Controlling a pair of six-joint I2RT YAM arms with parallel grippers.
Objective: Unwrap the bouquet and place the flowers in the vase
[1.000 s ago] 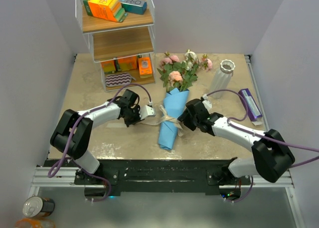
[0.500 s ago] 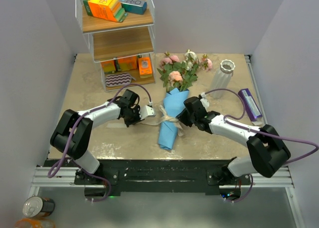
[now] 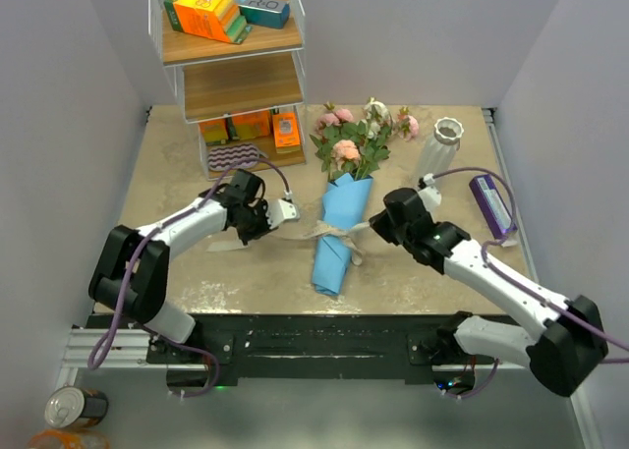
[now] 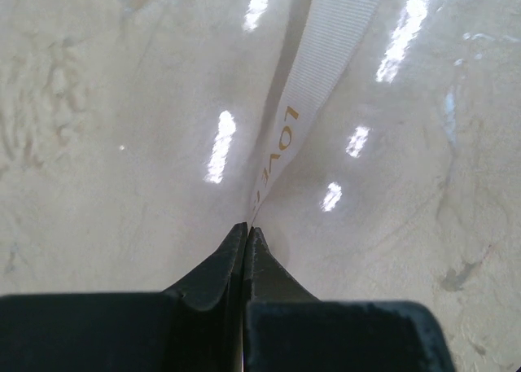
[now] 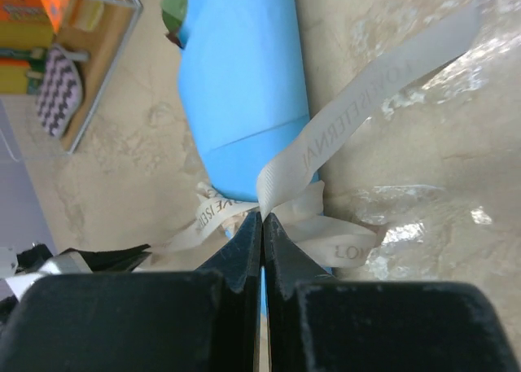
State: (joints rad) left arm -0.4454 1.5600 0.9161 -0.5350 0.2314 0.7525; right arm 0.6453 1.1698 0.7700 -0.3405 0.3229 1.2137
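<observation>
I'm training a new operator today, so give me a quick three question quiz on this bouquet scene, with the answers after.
1. True or false: the flowers already stand in the vase.
2. What is the left gripper shut on? A) a stem B) the ribbon C) the blue paper
3. On which of the robot's sides of the bouquet does the vase stand?
Key: 1 false; 2 B; 3 its right.

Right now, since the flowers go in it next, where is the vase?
In the top view the vase stands at the far right of the table, between the bouquet and the purple box.
</observation>
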